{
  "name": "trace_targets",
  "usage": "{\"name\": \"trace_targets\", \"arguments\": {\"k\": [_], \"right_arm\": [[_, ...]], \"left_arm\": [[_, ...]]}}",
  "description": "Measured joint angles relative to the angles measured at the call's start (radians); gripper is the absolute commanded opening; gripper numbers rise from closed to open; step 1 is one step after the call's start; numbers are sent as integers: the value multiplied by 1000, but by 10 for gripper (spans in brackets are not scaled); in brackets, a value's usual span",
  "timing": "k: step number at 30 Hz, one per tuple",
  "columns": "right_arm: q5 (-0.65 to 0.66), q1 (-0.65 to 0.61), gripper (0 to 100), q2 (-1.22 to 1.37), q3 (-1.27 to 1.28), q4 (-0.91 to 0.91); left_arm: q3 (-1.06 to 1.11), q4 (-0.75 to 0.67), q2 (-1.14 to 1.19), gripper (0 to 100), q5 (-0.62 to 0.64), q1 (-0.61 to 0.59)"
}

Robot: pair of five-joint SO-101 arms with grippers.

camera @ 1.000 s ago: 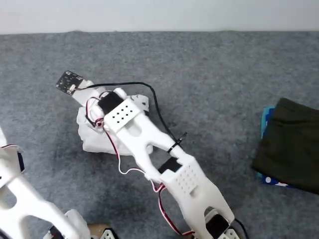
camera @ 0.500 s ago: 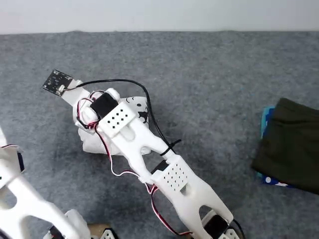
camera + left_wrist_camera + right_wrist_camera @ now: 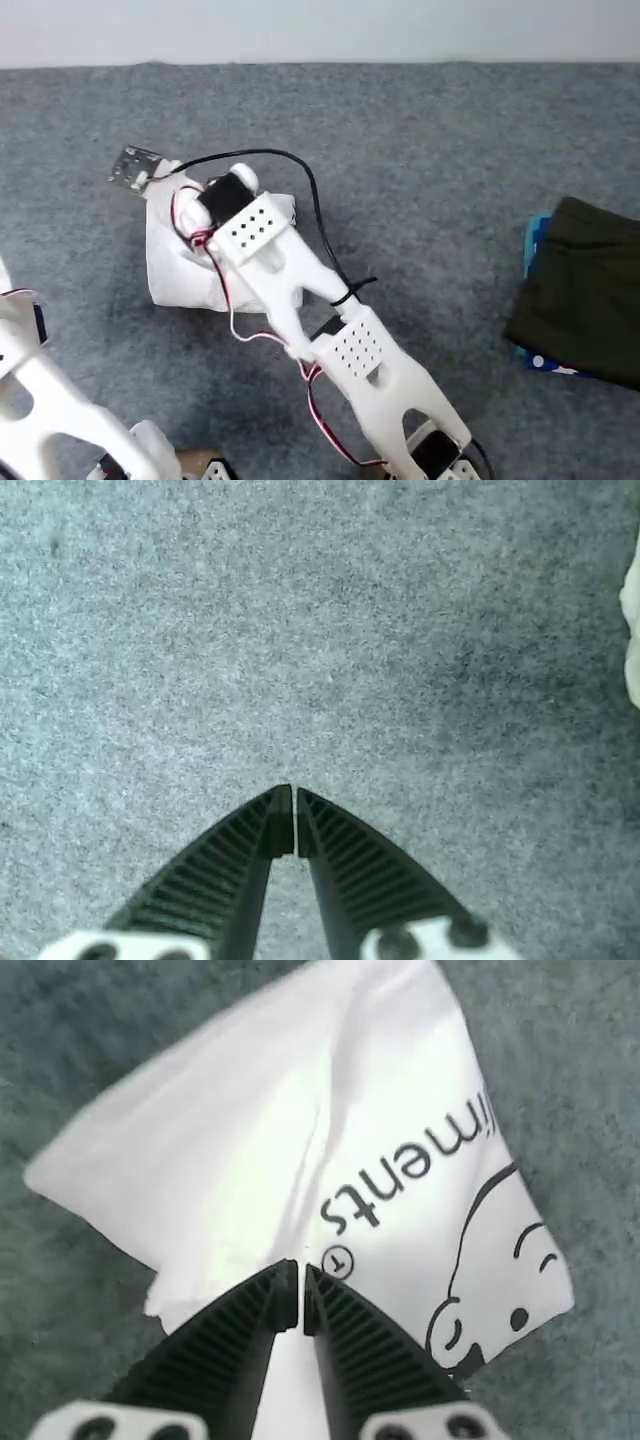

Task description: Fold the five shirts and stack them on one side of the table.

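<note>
While the fold of the white shirt (image 3: pixel 172 268) was in hand, items stood as follows.

- Right gripper (image 3: pixel 301 1295): jaws closed tip to tip over the printed face of the shirt, apparently pinching a ridge of cloth that ran up to the tips.
- Left gripper (image 3: pixel 294 825): jaws shut, holding nothing, above bare grey table (image 3: pixel 420 150), with the shirt's edge just off to one side.
- White shirt: left-centre of the table, under the right arm, partly folded and uneven in outline.
- Dark stack (image 3: pixel 585 295): folded shirts at the far right edge, well apart.

Judged next move: carry the pinched layer across and lay it flat, then release. After that comes the transfer to the stack.
</note>
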Motion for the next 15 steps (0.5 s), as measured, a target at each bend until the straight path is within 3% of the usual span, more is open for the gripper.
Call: {"name": "trace_targets", "arguments": {"k": [8,15], "right_arm": [[52,-87,10,115,80,-74],[54,-175,14,123,-84,-137]], "left_arm": [[0,0,0,14,0,0],[0,0,0,14,0,0]]}}
